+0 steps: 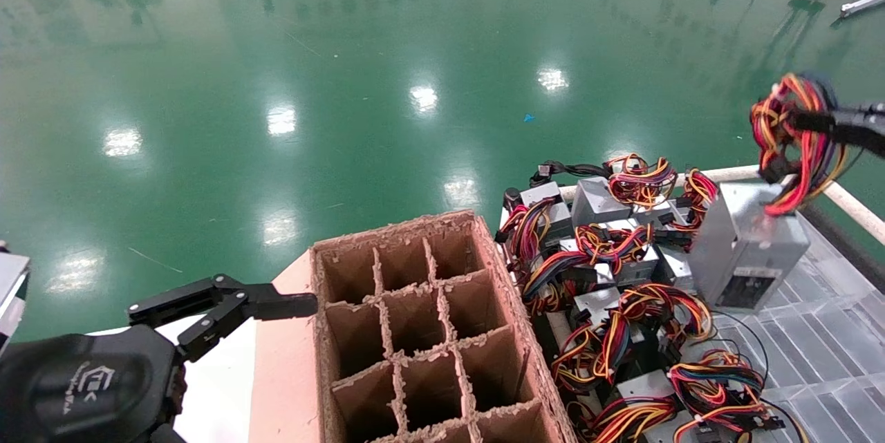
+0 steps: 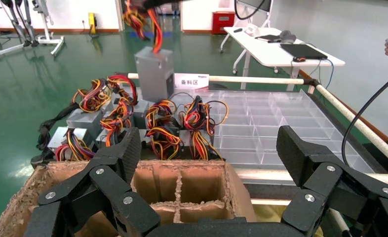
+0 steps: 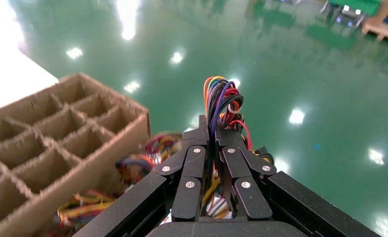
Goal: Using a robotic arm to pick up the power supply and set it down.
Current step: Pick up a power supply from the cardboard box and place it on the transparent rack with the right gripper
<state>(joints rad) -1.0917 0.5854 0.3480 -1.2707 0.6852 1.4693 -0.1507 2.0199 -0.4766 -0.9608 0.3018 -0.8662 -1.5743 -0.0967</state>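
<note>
The power supply (image 1: 747, 249), a grey metal box, hangs tilted in the air above the pile at the right, dangling from its red, orange and yellow wire bundle (image 1: 795, 132). My right gripper (image 1: 819, 121) is shut on that bundle, well above the box. In the right wrist view the gripper (image 3: 213, 131) pinches the wires (image 3: 220, 98); the box itself is hidden there. The left wrist view shows the hanging power supply (image 2: 155, 74) far off. My left gripper (image 1: 263, 301) is parked open beside the cardboard box, with nothing between its fingers (image 2: 128, 148).
A brown cardboard box with dividers (image 1: 511, 318) stands in the near middle. Several other power supplies with tangled wires (image 1: 608, 249) lie piled right of it. A clear divided tray (image 1: 830, 332) fills the far right, bounded by a white rail (image 1: 857, 208). Green floor lies beyond.
</note>
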